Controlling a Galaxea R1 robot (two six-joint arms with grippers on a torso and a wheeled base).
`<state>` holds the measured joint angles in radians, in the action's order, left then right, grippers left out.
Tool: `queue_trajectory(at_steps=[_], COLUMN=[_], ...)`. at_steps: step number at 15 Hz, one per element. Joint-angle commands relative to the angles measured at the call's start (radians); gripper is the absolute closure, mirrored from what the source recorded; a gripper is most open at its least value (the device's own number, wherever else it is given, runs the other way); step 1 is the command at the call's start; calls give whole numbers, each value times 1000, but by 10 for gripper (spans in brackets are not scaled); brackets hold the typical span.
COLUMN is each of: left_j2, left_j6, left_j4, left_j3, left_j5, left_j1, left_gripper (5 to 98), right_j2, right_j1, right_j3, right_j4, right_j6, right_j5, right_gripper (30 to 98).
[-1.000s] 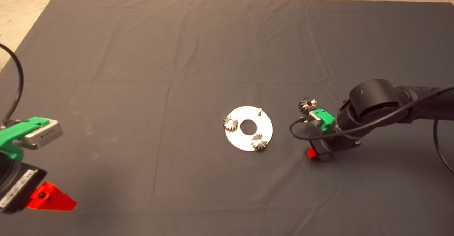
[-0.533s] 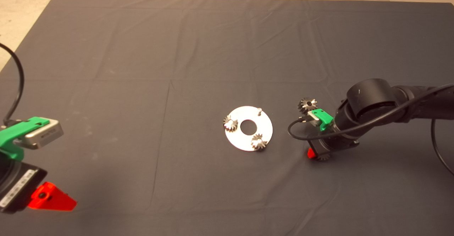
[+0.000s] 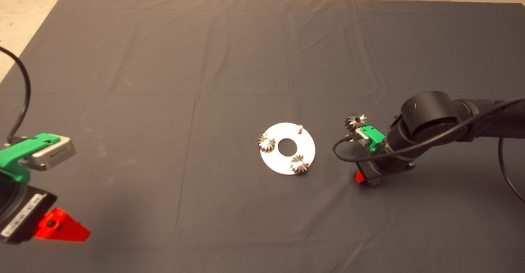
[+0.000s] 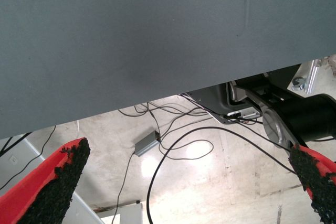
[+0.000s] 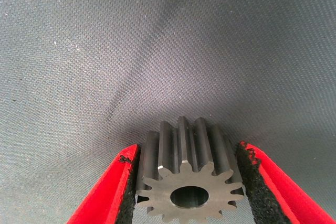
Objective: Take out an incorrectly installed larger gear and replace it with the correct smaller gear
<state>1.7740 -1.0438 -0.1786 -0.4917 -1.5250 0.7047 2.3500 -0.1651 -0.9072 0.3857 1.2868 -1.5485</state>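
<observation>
No text can be read — none.

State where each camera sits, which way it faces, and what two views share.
Head: above the table, looking down on the mat and metal disc; left tool lower left, right tool right of the disc.
Left wrist: on the parked left arm, facing past the mat edge to floor cables; its red fingers apart.
Right wrist: low over the mat, facing the smaller gear between its pads.
Shared: head and right wrist both show that gear.
</observation>
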Motion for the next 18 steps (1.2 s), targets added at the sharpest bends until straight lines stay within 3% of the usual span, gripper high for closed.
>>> queue_trajectory(at_steps=[1,7,18], left_j2=[12,23,12], left_j6=[-5,-5,-5], left_j4=[-13,-13,-13], left_j3=[-8,-14,-13], left_j5=[-133,-133,-133], left_j1=[10,10,10], left_gripper=[54,54,54], right_j2=[7,7,6], right_j1=[-18,-27,-27], right_j3=[1,1,2], right_j4=[31,31,31], right_j6=[0,0,0], right_j5=[-18,-18,-18], right_gripper=[797,849,874])
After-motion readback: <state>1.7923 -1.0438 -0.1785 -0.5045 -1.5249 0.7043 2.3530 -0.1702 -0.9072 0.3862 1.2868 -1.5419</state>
